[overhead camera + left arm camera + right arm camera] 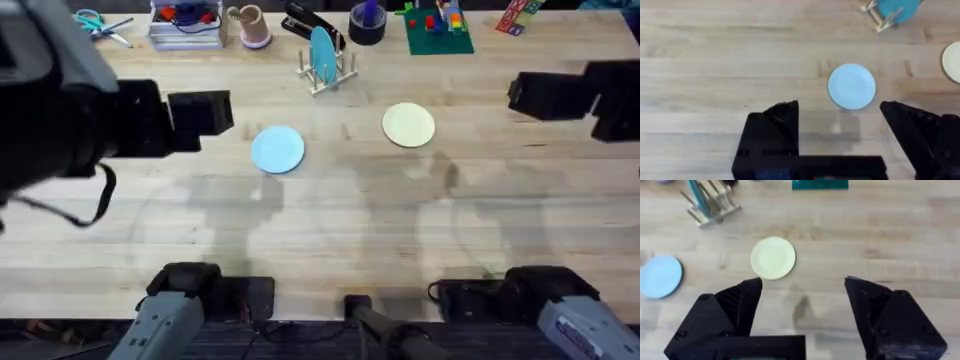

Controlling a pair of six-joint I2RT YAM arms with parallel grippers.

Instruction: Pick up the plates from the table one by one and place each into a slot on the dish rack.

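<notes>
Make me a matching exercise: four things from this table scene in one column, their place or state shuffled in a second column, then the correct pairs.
Column 1
1. light blue plate lying flat
2. cream-yellow plate
3. blue plate standing on edge
4. left gripper

Column 2
A. held upright in a slot of the dish rack
B. fingers spread apart, holding nothing, above the table
C. flat on the table, on the left arm's side of the rack
D. flat on the table, on the right arm's side of the rack

Pairs: 1-C, 2-D, 3-A, 4-B
</notes>
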